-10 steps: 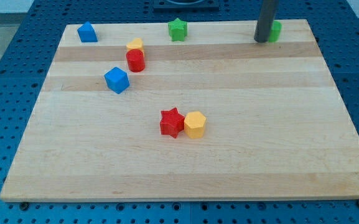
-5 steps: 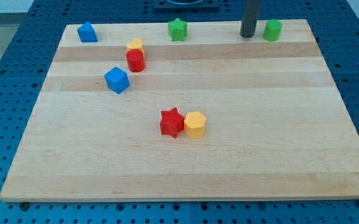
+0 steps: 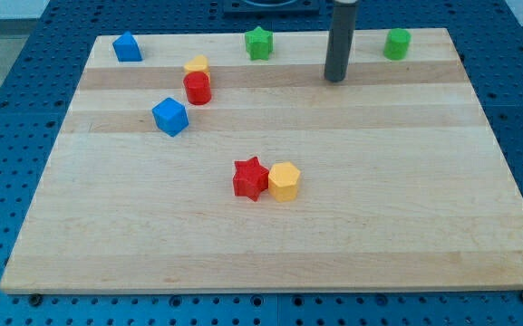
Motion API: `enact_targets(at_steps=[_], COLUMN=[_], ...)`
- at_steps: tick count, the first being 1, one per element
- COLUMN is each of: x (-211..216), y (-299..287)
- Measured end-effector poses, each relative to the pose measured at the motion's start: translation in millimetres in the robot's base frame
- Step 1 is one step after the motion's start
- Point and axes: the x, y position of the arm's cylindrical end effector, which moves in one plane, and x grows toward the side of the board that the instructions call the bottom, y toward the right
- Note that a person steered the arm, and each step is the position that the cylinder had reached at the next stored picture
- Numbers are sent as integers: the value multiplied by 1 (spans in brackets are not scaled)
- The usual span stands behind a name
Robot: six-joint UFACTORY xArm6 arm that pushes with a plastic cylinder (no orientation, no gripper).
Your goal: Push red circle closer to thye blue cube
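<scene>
Camera view: my tip (image 3: 335,80), a bare rod holding nothing, stands clear of every block. The push is not yet begun. The red circle (image 3: 197,89) lies well to the tip's left, apparently touching a yellow block (image 3: 196,64); the blue cube (image 3: 169,117) sits near it, lower-left.

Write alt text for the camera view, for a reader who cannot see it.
My tip rests near the board's top edge, far right of the red circle, which touches a yellow block above the blue cube.
</scene>
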Motion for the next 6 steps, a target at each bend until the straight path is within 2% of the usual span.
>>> enact_targets(at_steps=[1, 3, 4, 5, 6], x=[13, 9, 7, -13, -1], y=[-50, -187, -197, -191, -240])
